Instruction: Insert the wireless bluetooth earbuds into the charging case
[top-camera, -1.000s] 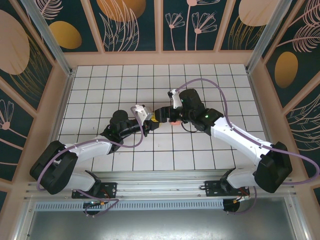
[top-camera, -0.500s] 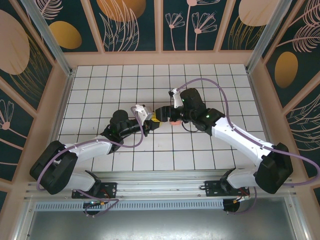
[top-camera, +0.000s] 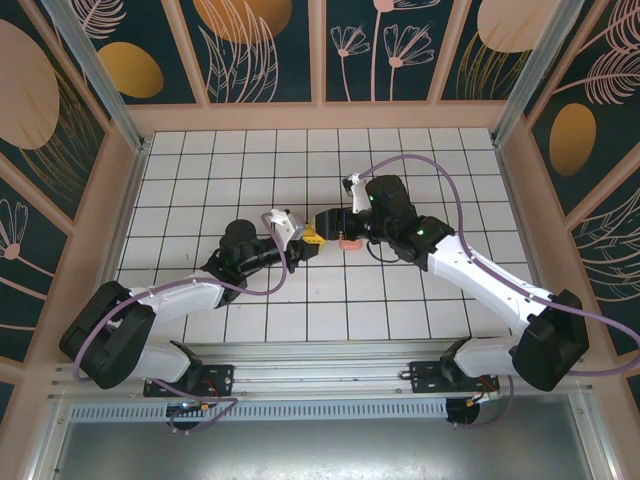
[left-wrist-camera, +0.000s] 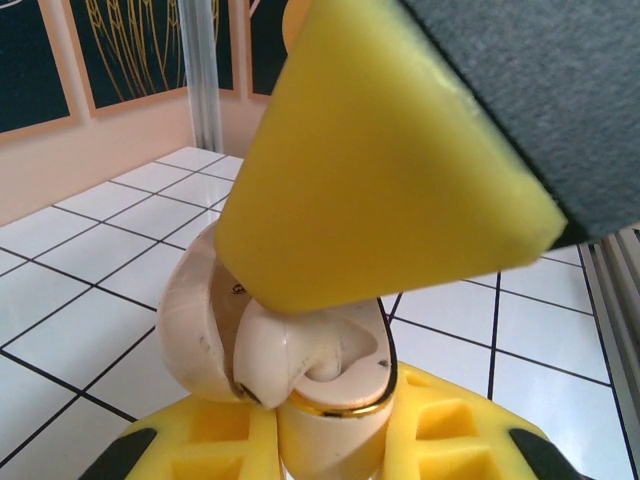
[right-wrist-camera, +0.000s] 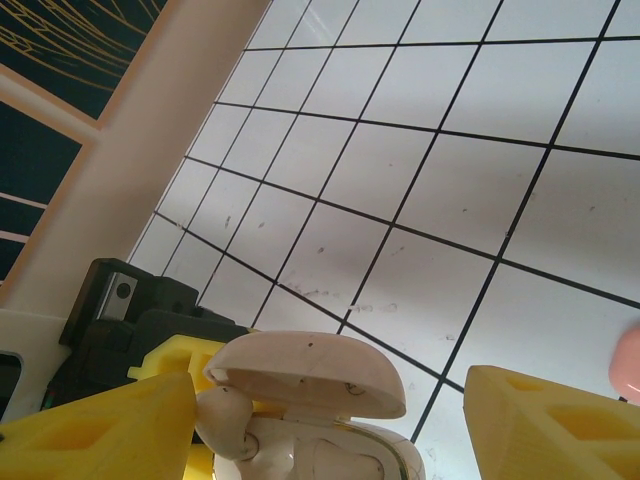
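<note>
Gripping the open charging case (left-wrist-camera: 205, 325) is the left hand (top-camera: 310, 239).

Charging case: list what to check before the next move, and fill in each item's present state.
1. Charging case clamped in the left pincer: ok, the pincer is shut on it.
2. Lid open: ok, tipped back.
3. Right pincer open: ok, its fingers stand apart and grip nothing.
4. Earbuds seated in the case: cannot tell, the pale inside is unclear.
5. Salmon-pink block clear of the case: ok, it lies apart on the table.
</note>
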